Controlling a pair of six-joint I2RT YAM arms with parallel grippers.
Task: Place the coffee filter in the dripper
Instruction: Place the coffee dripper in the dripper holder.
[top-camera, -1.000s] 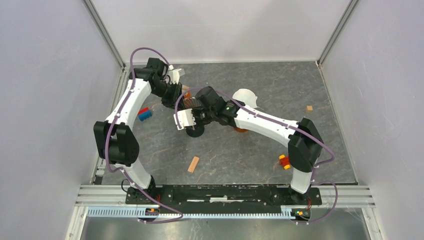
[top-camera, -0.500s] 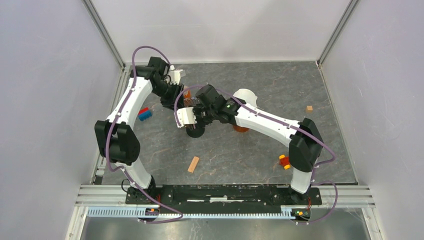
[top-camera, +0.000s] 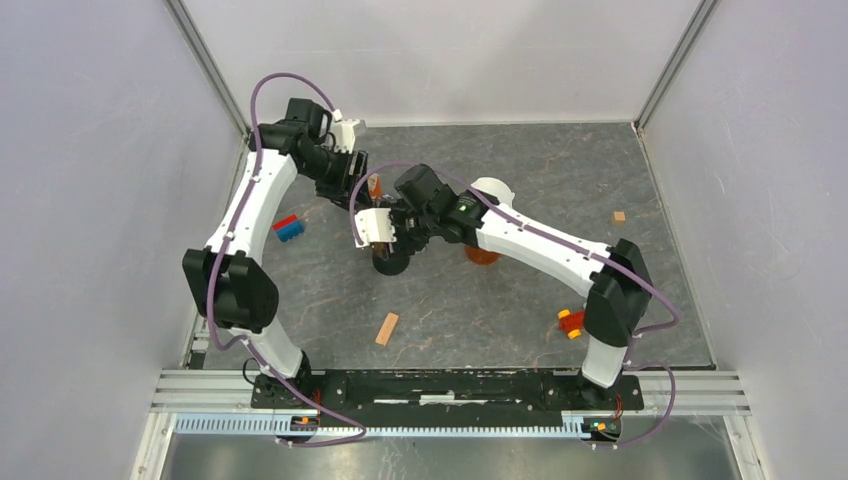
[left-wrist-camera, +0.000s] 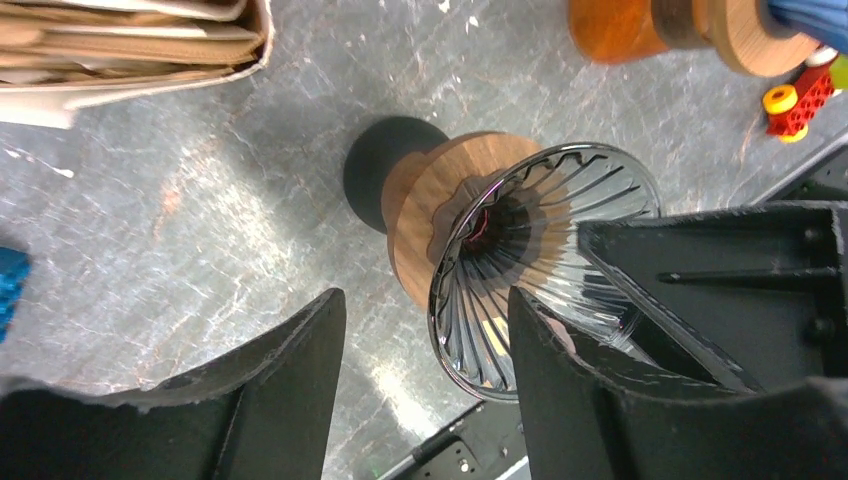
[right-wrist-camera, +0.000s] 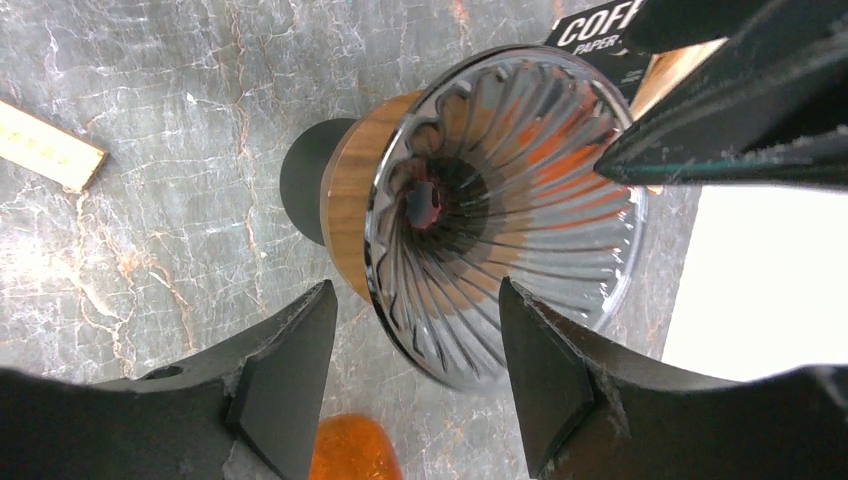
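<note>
The dripper (right-wrist-camera: 500, 200) stands upright at mid-table, mouth up, under the right gripper (right-wrist-camera: 415, 385), jaws spread wide and empty, and the left gripper (left-wrist-camera: 425, 390), equally spread and empty, with the coffee filters (left-wrist-camera: 100, 45) stacked in their box (left-wrist-camera: 262, 40) beyond.

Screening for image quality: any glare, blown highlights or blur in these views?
Right wrist: the white patch at right is blown out, featureless; the dripper's near rim is blurred. Left wrist: dripper crisp, soft shadow on the table. Top external: even light, faint shadows.
</note>
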